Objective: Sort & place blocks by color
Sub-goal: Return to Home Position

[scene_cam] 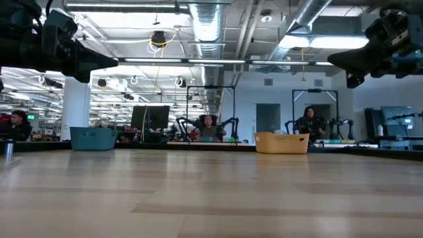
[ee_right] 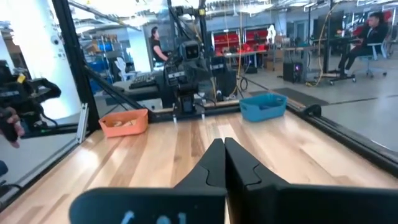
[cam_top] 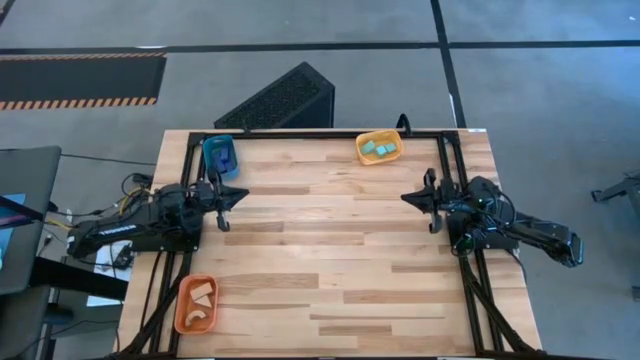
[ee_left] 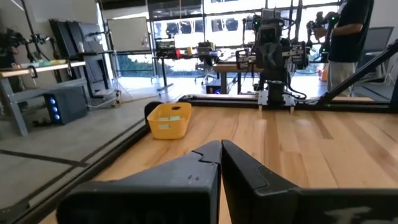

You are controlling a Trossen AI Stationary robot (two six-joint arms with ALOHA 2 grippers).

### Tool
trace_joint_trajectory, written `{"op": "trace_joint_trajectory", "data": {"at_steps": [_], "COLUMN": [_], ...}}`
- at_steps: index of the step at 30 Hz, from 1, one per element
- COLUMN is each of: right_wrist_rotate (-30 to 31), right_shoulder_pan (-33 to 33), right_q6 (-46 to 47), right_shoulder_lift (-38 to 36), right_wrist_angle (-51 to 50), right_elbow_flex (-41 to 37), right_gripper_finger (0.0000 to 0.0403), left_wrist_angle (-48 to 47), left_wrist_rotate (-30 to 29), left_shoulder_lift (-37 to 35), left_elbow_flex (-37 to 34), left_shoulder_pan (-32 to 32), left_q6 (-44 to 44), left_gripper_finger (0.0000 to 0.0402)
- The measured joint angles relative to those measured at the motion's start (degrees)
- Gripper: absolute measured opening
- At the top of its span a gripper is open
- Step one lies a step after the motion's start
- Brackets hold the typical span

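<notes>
Three plastic trays are sitting along the edges of the pale wooden table (cam_top: 330,250), whose top is made of planks with streaky grain. At the far edge on the left arm's side, the teal tray (cam_top: 206,152) is holding the dark blue blocks (cam_top: 221,157), oblong and lying close together; their count is hard to tell. Further along the same far edge, nearer the right arm, the yellow-orange tray (cam_top: 361,150) is carrying the light cyan cubes (cam_top: 380,150), clustered flat on its floor. At the near corner on the left arm's side, the orange tray (cam_top: 180,312) is containing the pale tan wooden blocks (cam_top: 203,296), which are lying loosely and askew. All the trays are rectangular with rounded corners and smooth walls.

No block is lying on the bare boards.

Both arms are hanging at opposite sides of the table, pointing towards each other. The left gripper (cam_top: 238,192) is hovering near the teal tray, its dark fingers pressed together with nothing between them. The right gripper (cam_top: 408,197) is hovering well apart from the yellow-orange tray, its fingers likewise meeting tip to tip and gripping nothing.
</notes>
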Motion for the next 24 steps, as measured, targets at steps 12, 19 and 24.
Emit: {"op": "trace_joint_trajectory", "data": {"at_steps": [12,19,24], "right_wrist_rotate": [-2.74,-2.91,-1.19], "right_shoulder_pan": [2.66,7.63,8.55], "right_q6": [0.07,0.9,-0.94], "right_shoulder_lift": [0.38,0.17,0.19], "right_wrist_angle": [-2.19,-2.26,-1.63], "right_elbow_flex": [0.0,-0.02,-0.06], "right_gripper_finger": [0.0007,0.0003,0.0011], "left_wrist_angle": [-0.15,-0.32,-0.18], "left_wrist_rotate": [1.16,1.01,0.96], "left_shoulder_lift": [0.36,2.98,2.93], "left_elbow_flex": [-0.07,-0.15,-0.15], "left_shoulder_pan": [-0.08,-1.99,-2.0], "left_q6": [0.43,1.07,0.38], "left_gripper_finger": [0.0,0.0,0.0]}}
